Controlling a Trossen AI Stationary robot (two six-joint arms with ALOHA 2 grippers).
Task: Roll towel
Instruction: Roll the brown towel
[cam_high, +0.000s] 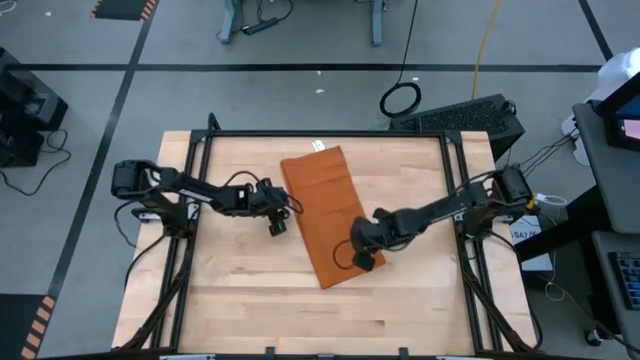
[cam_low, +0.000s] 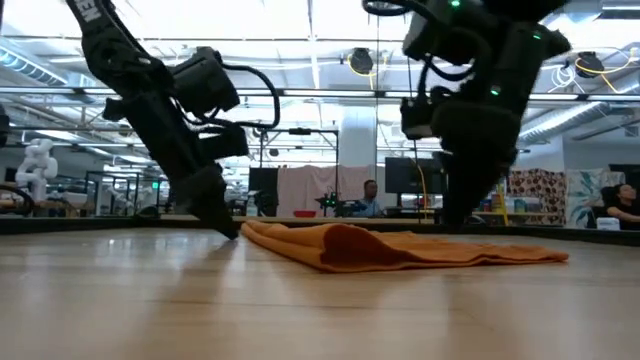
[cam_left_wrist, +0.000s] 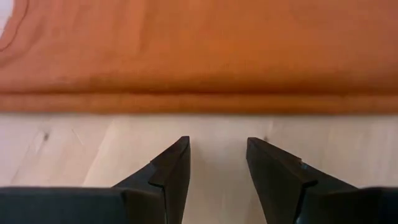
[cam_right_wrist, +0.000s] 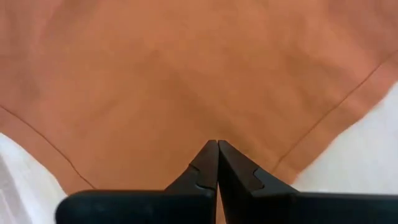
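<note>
The towel (cam_high: 325, 215), a burnt-orange cloth folded into a long strip, lies flat and unrolled on the table's middle, running aslant from near the far edge, white tag (cam_high: 319, 146) at that end.

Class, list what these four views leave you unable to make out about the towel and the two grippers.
- Right gripper: whether its shut tips pinch the towel or only press on it; no view shows.
- White tag: too small in the high view to read.
- Left gripper: open, short of the towel's folded edge; layers beneath hidden.
</note>
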